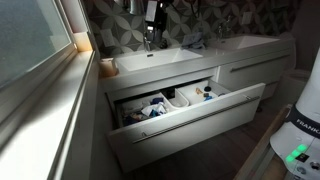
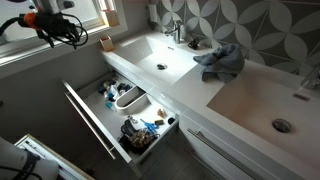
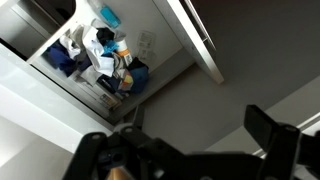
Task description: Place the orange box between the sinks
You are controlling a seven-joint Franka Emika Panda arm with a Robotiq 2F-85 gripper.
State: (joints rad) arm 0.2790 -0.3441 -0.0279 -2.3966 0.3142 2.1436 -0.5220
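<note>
A small orange box (image 2: 105, 42) stands on the counter's end by the window, beside the near sink (image 2: 150, 50); it also shows in an exterior view (image 1: 108, 67). My gripper (image 2: 48, 22) hangs in the air well away from the box, over the window side. In the wrist view its fingers (image 3: 185, 145) are spread wide with nothing between them, looking down at the floor and the open drawer (image 3: 100, 55). The second sink (image 2: 262, 108) lies further along the counter.
A blue-grey cloth (image 2: 220, 60) lies on the counter between the sinks. Faucets (image 2: 178, 30) stand at the back wall. An open drawer (image 2: 125, 115) full of toiletries juts out below the near sink. The robot base (image 1: 300, 135) stands nearby.
</note>
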